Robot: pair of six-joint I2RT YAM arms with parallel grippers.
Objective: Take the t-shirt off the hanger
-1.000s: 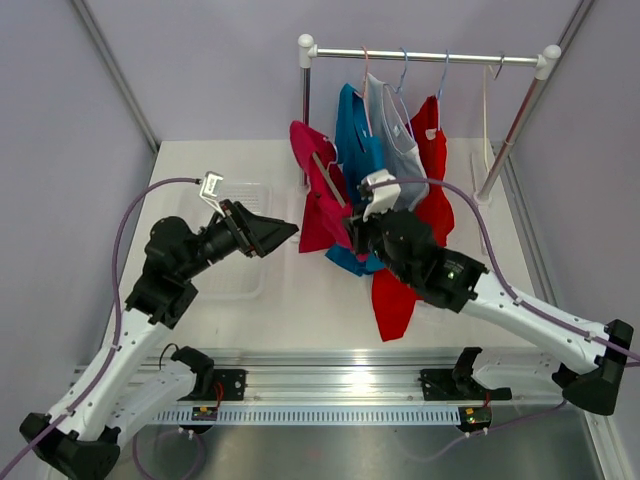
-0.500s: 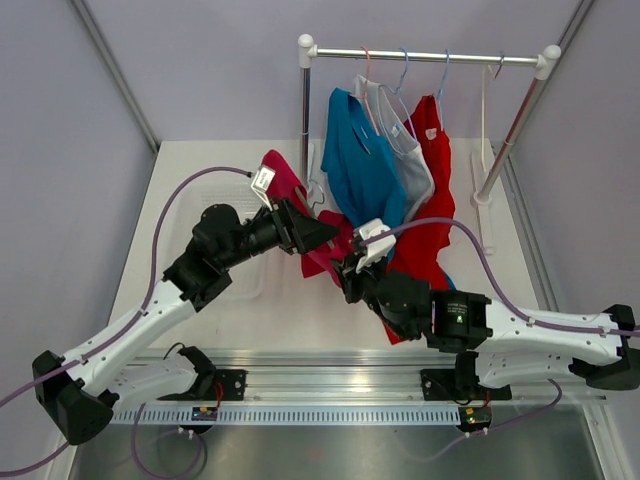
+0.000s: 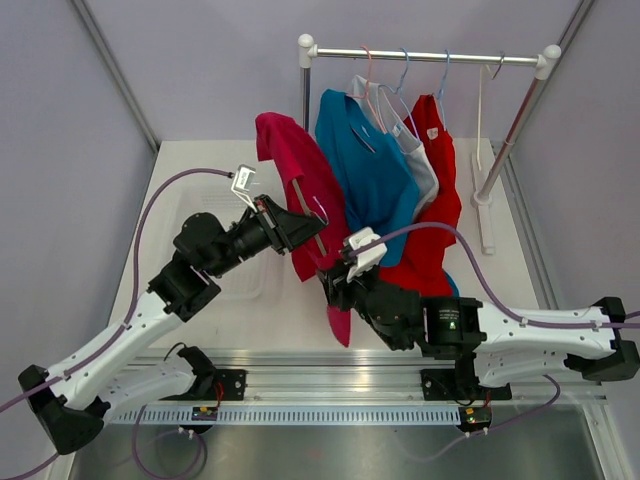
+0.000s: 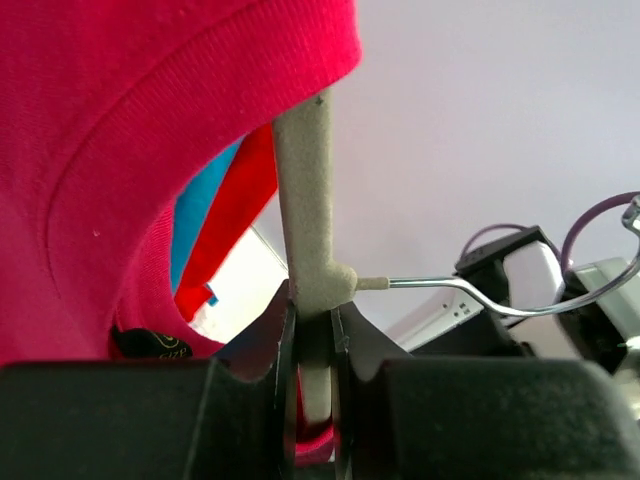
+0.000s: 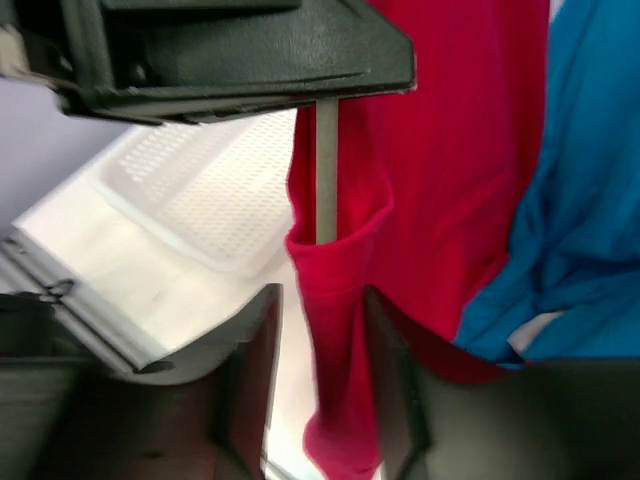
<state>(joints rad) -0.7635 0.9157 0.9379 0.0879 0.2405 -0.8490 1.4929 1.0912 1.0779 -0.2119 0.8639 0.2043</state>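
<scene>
the right gripper stands with its two dark fingers apart around a hanging strip of the crimson t-shirt; a sliver of white shows between the cloth and one finger, while the other touches it. above, the grey hanger arm runs straight down from under the black left gripper into a fold of the shirt. a blue t-shirt hangs just beside the crimson one. a white perforated tray lies on the table behind.
</scene>
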